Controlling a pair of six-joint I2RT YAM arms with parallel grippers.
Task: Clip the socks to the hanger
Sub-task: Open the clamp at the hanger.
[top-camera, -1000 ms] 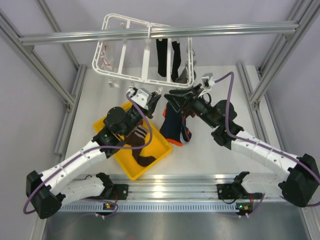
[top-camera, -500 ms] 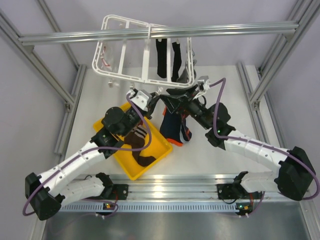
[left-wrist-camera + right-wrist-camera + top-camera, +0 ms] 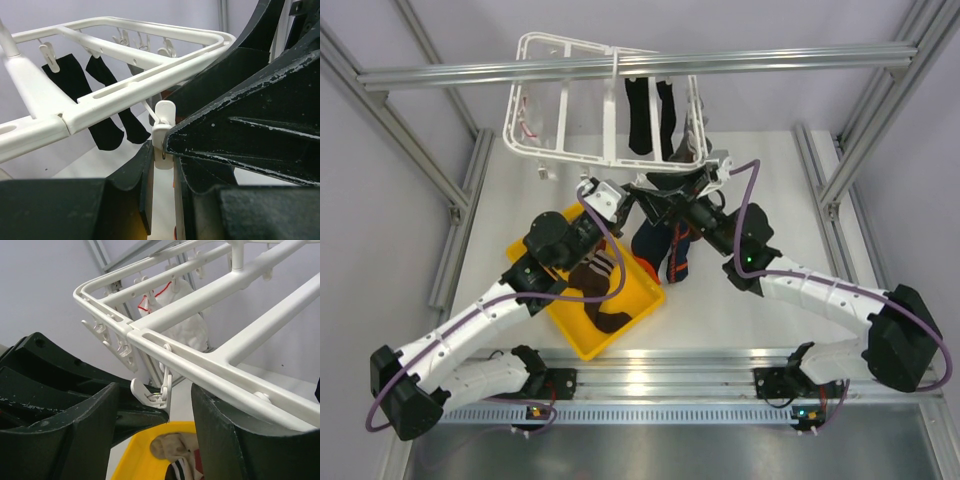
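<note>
The white hanger hangs from the overhead bar, with two black socks clipped to it. My left gripper is shut on a white dangling clip under the hanger's near rail. My right gripper is open just beside it, its fingers either side of that same clip. A navy sock with orange trim hangs below the two grippers; I cannot tell what holds it. A brown-white striped sock and a dark brown sock lie in the yellow tray.
The yellow tray sits under my left arm; it also shows in the right wrist view with a tan sock. Aluminium frame bars cross above the hanger. Several free clips dangle along the rail.
My right gripper has moved left and closer to the left gripper, under the hanger rail. The navy sock has shifted left with it. The hanger has swung slightly left.
</note>
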